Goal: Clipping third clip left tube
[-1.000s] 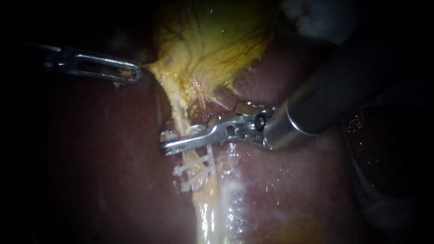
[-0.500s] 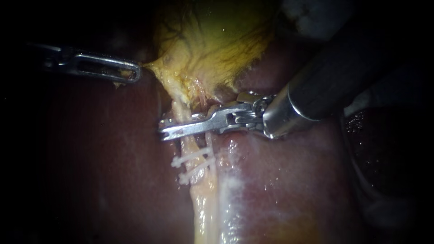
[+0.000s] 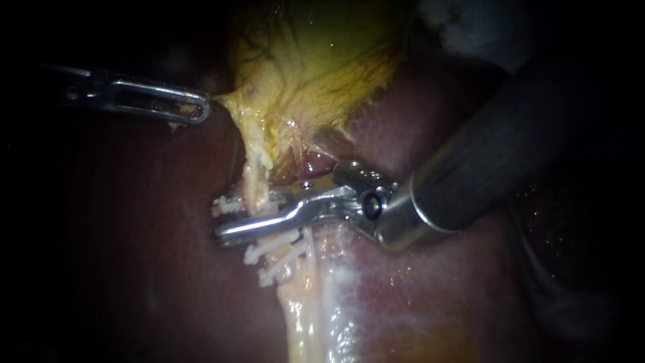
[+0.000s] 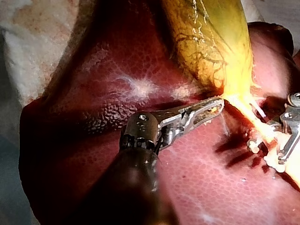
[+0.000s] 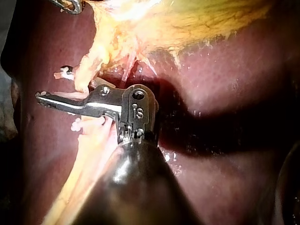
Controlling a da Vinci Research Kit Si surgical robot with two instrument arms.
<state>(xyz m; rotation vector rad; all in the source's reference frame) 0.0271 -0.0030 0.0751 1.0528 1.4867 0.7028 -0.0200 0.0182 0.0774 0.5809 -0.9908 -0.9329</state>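
Right tool (image 3: 225,220) has slid farther across the left tube (image 3: 254,178), jaws spread around it above 2 clips (image 3: 269,251), apparently ready to close; left tool (image 3: 200,109) pinches gallbladder (image 3: 316,74).

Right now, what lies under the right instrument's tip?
The pale tube passes beneath the right instrument; white clip ends show beside it. Their crossing point is covered.

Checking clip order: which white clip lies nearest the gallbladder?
The clip beside the right instrument's tip, on its gallbladder side; the other two clips sit farther down the tube.
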